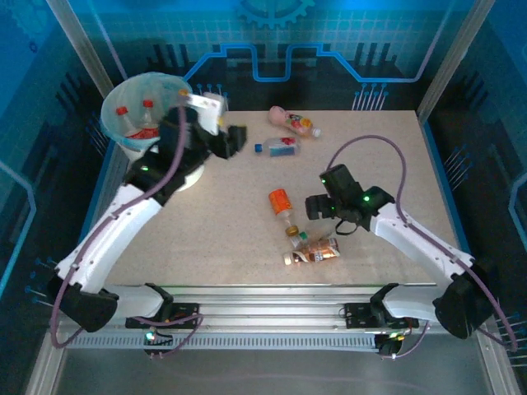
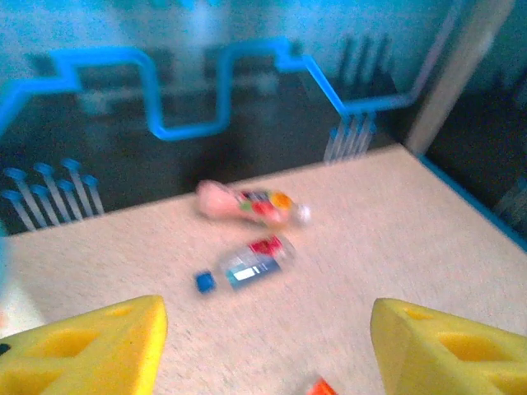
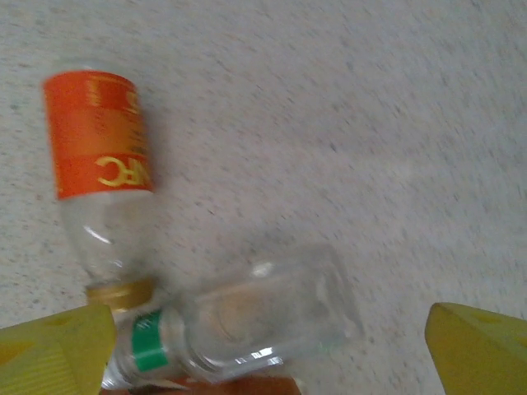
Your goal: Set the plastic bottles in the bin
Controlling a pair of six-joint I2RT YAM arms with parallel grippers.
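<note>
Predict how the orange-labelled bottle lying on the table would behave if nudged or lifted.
The orange-labelled bottle lies on its side and looks round, so a nudge would probably roll it. Its clear part looks empty, so it is likely light and might dent when squeezed. Its gold cap sits close by the clear bottle, which might shift too.

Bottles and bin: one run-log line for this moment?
left gripper: open, empty, beside bin | right gripper: open, above clear bottle | orange-label bottle: lying alongside | bin: red-capped bottles inside
</note>
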